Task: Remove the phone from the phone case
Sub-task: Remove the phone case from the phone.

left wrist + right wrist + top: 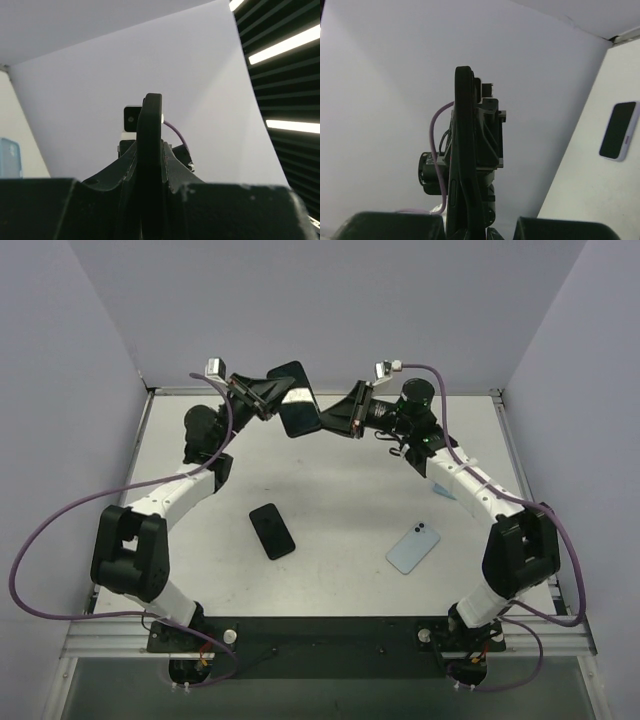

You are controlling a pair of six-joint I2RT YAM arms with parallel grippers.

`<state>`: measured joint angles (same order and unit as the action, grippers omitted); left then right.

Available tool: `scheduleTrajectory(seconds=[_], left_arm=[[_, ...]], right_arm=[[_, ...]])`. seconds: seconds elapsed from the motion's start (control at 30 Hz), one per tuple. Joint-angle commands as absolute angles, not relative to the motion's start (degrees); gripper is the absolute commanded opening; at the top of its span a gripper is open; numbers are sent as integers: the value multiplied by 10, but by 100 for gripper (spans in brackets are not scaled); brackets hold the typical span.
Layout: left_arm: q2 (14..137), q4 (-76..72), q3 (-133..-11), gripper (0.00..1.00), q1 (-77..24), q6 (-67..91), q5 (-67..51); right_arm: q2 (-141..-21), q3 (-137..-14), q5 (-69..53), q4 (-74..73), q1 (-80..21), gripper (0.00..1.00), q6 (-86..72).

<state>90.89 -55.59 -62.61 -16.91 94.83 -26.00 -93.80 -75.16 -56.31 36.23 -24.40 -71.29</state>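
Tabletop (340, 480): pale, flat, walled by plain panels on three sides; both arm bases are bolted at its near edge.

Left arm (165, 495) and right arm (480, 490): each reaches up and inward, so that the two wrists meet above the far middle of the tabletop; a purple cable (40, 560) loops out from the left arm.

Left end effector (280, 400): clamped on the phone case (299, 400); in the left wrist view both fingers (126, 167) press against the flanks of the case, which is seen edge-on (150, 150).

Right end effector (335, 418): it straddles the opposite edge of the same case (462, 150); in the right wrist view one finger lies against the case and a gap shows at the other; yet it is clamped on the case.

Phone case: black, held clear of the tabletop between the two end effectors, with its glossy face turned toward the top camera; its contents cannot be made out.

Black handset (272, 531): flat on the tabletop, left of centre, well apart from the arms; another handset shows a dark face and a pale rim in the right wrist view (619, 131).

Light blue handset (413, 547): flat on the tabletop, right of centre, lens side up.
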Motion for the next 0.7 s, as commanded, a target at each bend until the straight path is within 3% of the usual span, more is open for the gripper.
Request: scheduleTrajectory(seconds=[0.0,0.1,0.17,0.2,0.33,0.67], left_arm=[[846,-601,-605,18,-236,925,-394],[853,-564,-575,44,-243,890,-403],[859,-549,-554,55,-243,875,-407],[860,-543,-548,67,-243,868,-410],[868,-502,-529,82,-243,833,-425],[848,-300,-523,90,-243,688,-408]], right_arm=[[-917,-682,-428,249,-232,0,-672],[-885,-644,-409,215,-215,0,-640],[-862,-632,-385,177,-208,0,-619],[-855,-621,-375,163,-206,0,-595],[-819,-602,-327,90,-191,0,-546],[-766,-609,-206,-79,-185,0,-404]])
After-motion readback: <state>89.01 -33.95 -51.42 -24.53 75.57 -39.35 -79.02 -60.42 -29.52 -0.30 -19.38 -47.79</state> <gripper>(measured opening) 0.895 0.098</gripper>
